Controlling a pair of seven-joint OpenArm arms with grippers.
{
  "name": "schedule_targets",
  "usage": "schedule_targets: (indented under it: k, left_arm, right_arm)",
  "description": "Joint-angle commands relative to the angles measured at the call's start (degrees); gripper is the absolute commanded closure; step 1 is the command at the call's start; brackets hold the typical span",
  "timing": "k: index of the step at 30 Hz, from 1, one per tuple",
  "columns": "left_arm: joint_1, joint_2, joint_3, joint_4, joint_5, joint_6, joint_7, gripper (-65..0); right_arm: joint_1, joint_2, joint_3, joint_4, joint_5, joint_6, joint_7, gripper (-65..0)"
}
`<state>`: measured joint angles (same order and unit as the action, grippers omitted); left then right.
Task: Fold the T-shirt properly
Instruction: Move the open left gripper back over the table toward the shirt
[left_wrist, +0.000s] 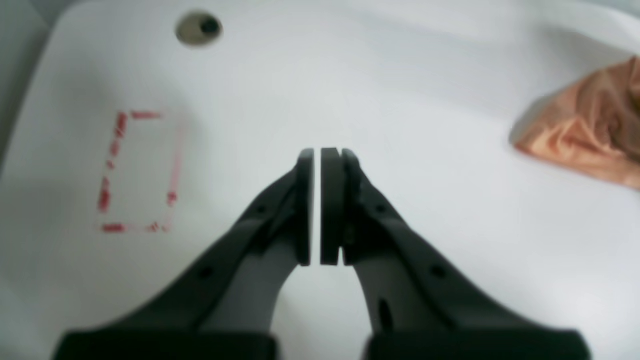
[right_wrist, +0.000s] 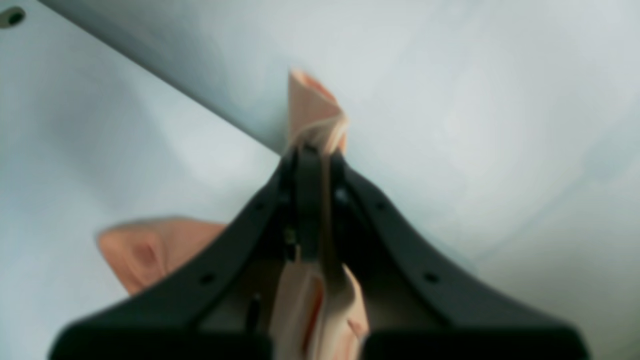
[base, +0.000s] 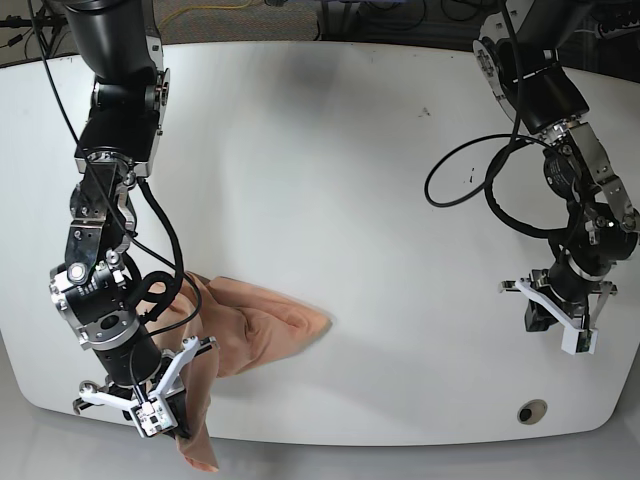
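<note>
On the white tabletop (base: 330, 150), T-shirt (base: 262, 335) bunched at 7 o'clock; right end effector (right_wrist: 314, 150) clamped on a fold, lifting it; left end effector (left_wrist: 318, 155) closed, empty, at 4 o'clock. Step: spreading; next needs flattening

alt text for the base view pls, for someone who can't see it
The right gripper is shut on the peach T-shirt, holding a bunched part of it at the near edge of the white table while the rest lies crumpled. The left gripper hangs shut and empty, far from the cloth.
</note>
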<state>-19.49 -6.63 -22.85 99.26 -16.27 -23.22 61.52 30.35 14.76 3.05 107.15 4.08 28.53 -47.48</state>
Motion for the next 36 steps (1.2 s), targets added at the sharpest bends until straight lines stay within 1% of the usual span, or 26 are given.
schedule_targets:
  k: [1, 3, 5, 7, 13, 15, 17, 19, 21, 23, 25, 29, 31, 33, 35, 36]
  left_arm:
    - [0.89, 0.86, 0.63, -0.03, -0.10, -0.50, -3.05, 0.0]
    - [3.64, 2.48, 3.01, -1.00, 0.05, -0.26, -6.76, -1.9]
    - [4.59, 3.36, 4.20, -0.87, 0.32, -0.44, -8.31, -5.2]
    - [5.46, 4.21, 5.76, -0.58, 0.54, -0.52, -9.88, -10.4]
    - [7.08, 6.07, 11.86, 0.28, 1.10, 0.25, -14.07, -29.7]
    - [6.96, 6.93, 18.44, -0.09, 0.87, 3.02, -14.66, -39.5]
    - [7.02, 7.28, 20.40, -0.17, 1.04, 4.60, -14.77, -43.3]
    - [6.96, 7.60, 22.24, -0.30, 1.06, 5.56, -14.84, -45.7]
    - [6.67, 7.78, 23.63, -0.24, 1.18, 5.77, -14.98, -46.8]
    - [6.26, 7.89, 24.35, -0.17, 0.99, 5.40, -14.95, -46.5]
    - [5.49, 7.66, 23.91, 0.78, -0.54, 3.62, -14.15, -42.9]
    - [4.84, 7.77, 23.62, 0.85, -1.21, 2.80, -13.50, -40.9]
    - [4.72, 7.92, 23.57, 0.63, -1.53, 2.57, -13.48, -41.1]
    - [4.75, 8.12, 23.64, 0.19, -1.67, 2.37, -13.69, -42.7]
    - [5.66, 8.65, 24.58, -2.59, -0.62, 1.98, -16.52, -53.4]
    - [5.70, 8.72, 24.82, -3.16, -0.57, 1.90, -16.98, -54.4]
  right_arm:
    - [0.21, 0.37, 0.61, 1.14, 0.87, -0.50, 4.28, -0.2]
    - [-1.71, 0.92, 0.95, 1.44, 0.41, -1.07, 4.28, -0.1]
    - [-2.30, 0.89, 1.01, 1.53, 0.42, -1.12, 4.44, 0.0]
    - [-2.47, 0.84, 0.85, 1.78, 0.40, -1.12, 4.21, 0.0]
    - [-2.56, 0.70, 0.42, 2.40, 0.43, -0.98, 3.15, 0.0]
    - [-1.79, 0.61, 0.28, 2.71, 0.33, -0.92, 2.09, 0.0]
    - [-1.89, 0.63, 0.30, 2.72, 0.44, -0.93, 2.14, 0.0]
    - [-1.80, 0.65, 0.43, 2.80, 0.31, -0.94, 2.10, 0.0]
    - [-1.56, 0.63, 0.50, 2.85, 0.16, -0.95, 2.12, 0.0]
    - [-1.10, 0.70, 0.60, 3.00, 0.22, -1.03, 2.08, 0.0]
    - [0.19, 0.62, 0.92, 2.86, 0.14, -1.07, 1.90, -0.1]
    - [0.84, 0.55, 0.96, 2.80, 0.11, -1.12, 1.82, 0.0]
    - [0.98, 0.50, 1.02, 2.84, 0.16, -1.09, 1.69, 0.0]
    - [0.97, 0.45, 0.96, 2.85, 0.19, -1.11, 1.56, 0.0]
    - [-0.34, 0.36, 0.44, 3.47, 0.74, -0.82, 1.72, -0.1]
    - [-0.44, 0.34, 0.45, 3.43, 0.78, -0.81, 1.73, -0.1]
